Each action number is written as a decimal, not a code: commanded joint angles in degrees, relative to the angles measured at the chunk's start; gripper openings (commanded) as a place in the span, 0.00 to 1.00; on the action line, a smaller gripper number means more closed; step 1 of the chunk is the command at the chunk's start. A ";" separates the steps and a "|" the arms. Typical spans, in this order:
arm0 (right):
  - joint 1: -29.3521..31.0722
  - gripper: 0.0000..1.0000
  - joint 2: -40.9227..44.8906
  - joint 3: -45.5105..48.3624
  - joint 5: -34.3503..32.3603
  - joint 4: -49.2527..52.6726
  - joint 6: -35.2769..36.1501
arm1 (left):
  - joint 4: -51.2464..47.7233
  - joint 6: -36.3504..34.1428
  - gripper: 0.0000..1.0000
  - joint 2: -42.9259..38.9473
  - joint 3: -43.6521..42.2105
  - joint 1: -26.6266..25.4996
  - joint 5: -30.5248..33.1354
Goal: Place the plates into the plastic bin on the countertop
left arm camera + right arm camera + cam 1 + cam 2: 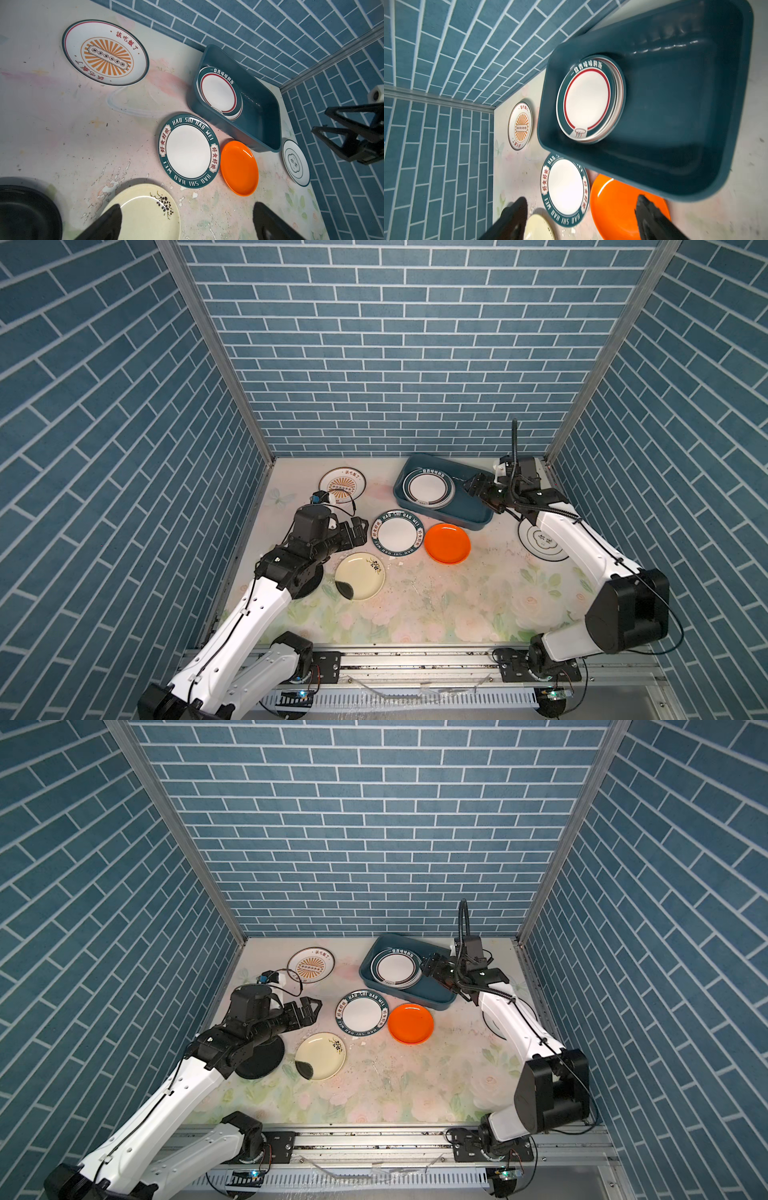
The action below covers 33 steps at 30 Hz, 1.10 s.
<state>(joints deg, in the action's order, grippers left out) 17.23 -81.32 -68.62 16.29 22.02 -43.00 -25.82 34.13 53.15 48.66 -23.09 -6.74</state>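
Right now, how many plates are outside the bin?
6: sunburst plate at the back, lettered plate and orange plate in the middle, cream plate and black plate by the left arm, clover plate partly under the right arm.

Scuffed floral countertop, teal plastic bin at back, sunburst plate left of bin, teal-lettered plate and orange plate just before it, cream plate and black plate farther front-left, clover plate front-right.
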 commanded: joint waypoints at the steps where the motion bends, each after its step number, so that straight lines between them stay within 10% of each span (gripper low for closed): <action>1: -0.93 0.81 6.53 5.02 -0.05 2.89 1.47 | 1.19 1.75 1.00 -0.28 -1.63 0.24 -1.51; 16: -10.12 0.79 36.32 31.47 -7.10 13.97 -3.33 | 4.64 3.40 1.00 2.95 -3.36 0.24 -7.78; 33: -14.07 0.77 37.91 40.22 -3.49 6.51 -12.87 | 4.36 -0.07 1.00 7.30 -0.59 0.23 -9.16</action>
<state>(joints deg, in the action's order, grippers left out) 3.62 -43.24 -29.36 11.88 31.44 -52.53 -21.56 35.53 60.16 46.15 -23.00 -15.16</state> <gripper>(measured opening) 0.767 0.995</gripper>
